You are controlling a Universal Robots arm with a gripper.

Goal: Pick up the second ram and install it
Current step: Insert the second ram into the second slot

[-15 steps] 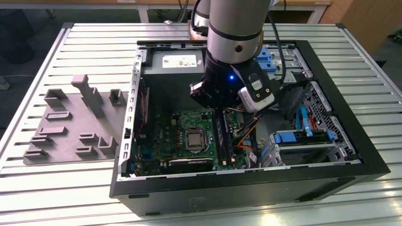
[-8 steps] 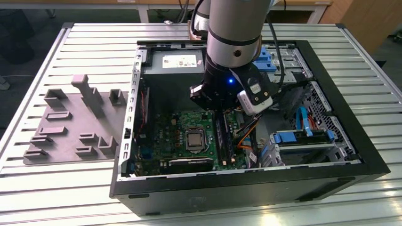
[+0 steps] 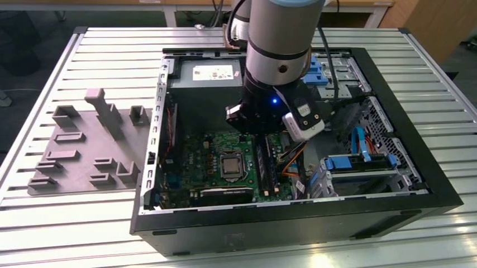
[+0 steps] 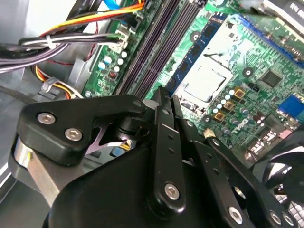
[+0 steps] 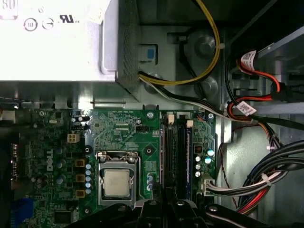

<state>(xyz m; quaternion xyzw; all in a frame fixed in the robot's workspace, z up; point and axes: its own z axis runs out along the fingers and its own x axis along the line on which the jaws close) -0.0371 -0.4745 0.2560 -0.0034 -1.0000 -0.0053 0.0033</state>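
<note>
The second ram (image 4: 191,61) was a long, thin, dark blue strip carrying small dark chips. In the second wrist view it stood on its long edge inside the computer case, running parallel to the black slot rails (image 4: 145,52), between them and the processor socket (image 4: 205,81)

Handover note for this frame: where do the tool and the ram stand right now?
Tool: low inside the case, over the motherboard's black slot rails; its grip is nearly shut.
Ram: one blue-green ram strip stands in the rail nearest the cables.
Done: that strip looks seated.
Left: the rails beside it look empty; whether the tool carries a strip is unclear.
</note>
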